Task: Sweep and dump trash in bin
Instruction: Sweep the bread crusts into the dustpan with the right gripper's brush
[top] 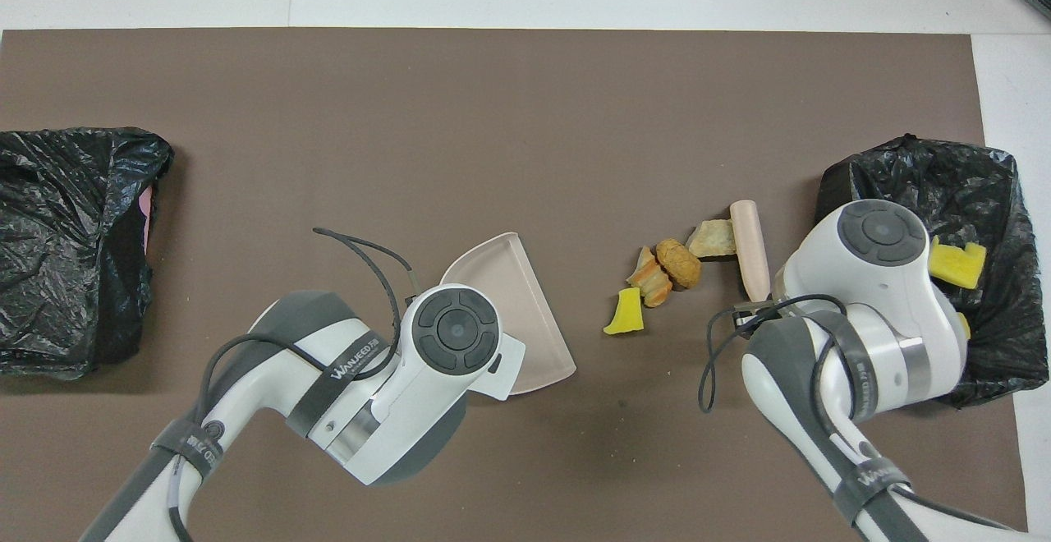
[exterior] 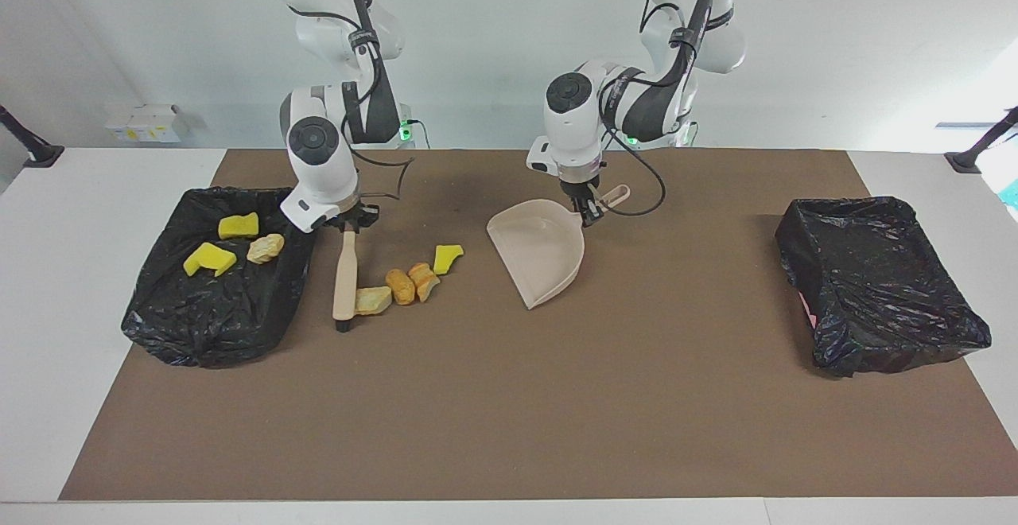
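Your right hand (exterior: 347, 227): closed on the handle of the brush (exterior: 344, 278), whose head rests on the counter (exterior: 509, 398) beside the trash.

Your left hand (exterior: 590, 213): clamped on the handle of the dustpan (exterior: 539, 258), which lies between the two bins.

Trash on counter (exterior: 409, 280): four scraps in a short row (one yellow sponge, three tan-orange chunks), between brush and dustpan.

Trash in bin (exterior: 235, 243): three scraps inside the black-lined bin (exterior: 199, 326) at the right arm's end.

Second bin (exterior: 879, 286): black-lined, at the left arm's end.

Seven trash scraps (exterior: 404, 286), two bins (exterior: 211, 326), one brush (exterior: 345, 278), one dustpan (exterior: 538, 258).
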